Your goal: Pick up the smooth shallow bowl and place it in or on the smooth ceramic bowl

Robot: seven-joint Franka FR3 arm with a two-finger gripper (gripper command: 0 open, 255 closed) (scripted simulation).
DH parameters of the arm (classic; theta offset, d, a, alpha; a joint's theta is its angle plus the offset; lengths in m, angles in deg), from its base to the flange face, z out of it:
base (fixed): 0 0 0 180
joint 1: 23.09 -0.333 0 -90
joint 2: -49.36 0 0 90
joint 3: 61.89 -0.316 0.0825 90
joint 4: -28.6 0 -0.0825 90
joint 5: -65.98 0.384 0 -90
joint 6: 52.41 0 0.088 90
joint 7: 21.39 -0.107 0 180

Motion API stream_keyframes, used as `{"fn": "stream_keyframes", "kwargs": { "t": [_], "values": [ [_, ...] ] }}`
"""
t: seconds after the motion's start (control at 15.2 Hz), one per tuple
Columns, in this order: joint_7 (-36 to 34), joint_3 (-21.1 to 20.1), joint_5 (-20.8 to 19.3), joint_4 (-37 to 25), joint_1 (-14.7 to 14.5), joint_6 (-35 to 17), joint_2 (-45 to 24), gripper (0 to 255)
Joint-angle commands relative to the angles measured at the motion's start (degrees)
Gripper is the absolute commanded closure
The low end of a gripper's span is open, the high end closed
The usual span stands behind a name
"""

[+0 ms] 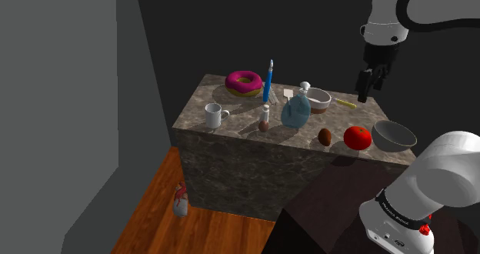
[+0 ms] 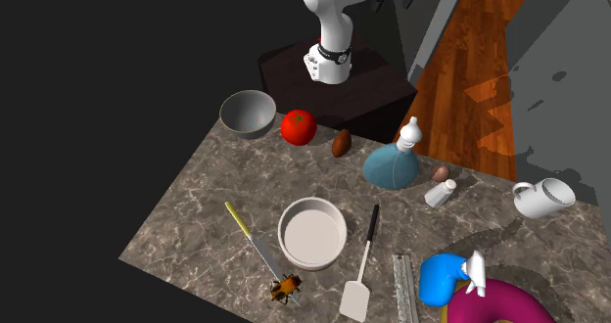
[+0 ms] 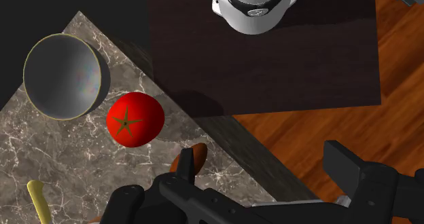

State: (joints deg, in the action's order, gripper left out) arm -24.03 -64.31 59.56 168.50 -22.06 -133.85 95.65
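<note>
On the marbled stone tabletop (image 1: 231,141), a white shallow round bowl (image 1: 318,100) sits just lower left of the black gripper (image 1: 368,89), which hangs spread and empty.

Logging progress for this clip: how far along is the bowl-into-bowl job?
Done: nothing yet. The white bowl sits on the counter, apart from the grey bowl by the tomato. In hand: nothing; the tool hangs open, clear of both bowls. Left: grasp the white bowl, carry it, set it in the grey bowl.
</note>
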Motion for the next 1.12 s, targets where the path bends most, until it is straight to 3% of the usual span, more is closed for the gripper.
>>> {"fn": "stream_keyframes", "kwargs": {
  "t": [0.0, 0.53, 1.06],
  "values": [
    [0.0, 0.0, 0.0, 0.0, 0.0, 0.0, 0.0, 0],
    [5.6, 7.3, -4.2, 1.8, 2.7, -14.9, -10.8, 0],
    [11.5, 14.0, -5.1, -1.7, 4.5, -28.6, -25.8, 0]
  ]
}}
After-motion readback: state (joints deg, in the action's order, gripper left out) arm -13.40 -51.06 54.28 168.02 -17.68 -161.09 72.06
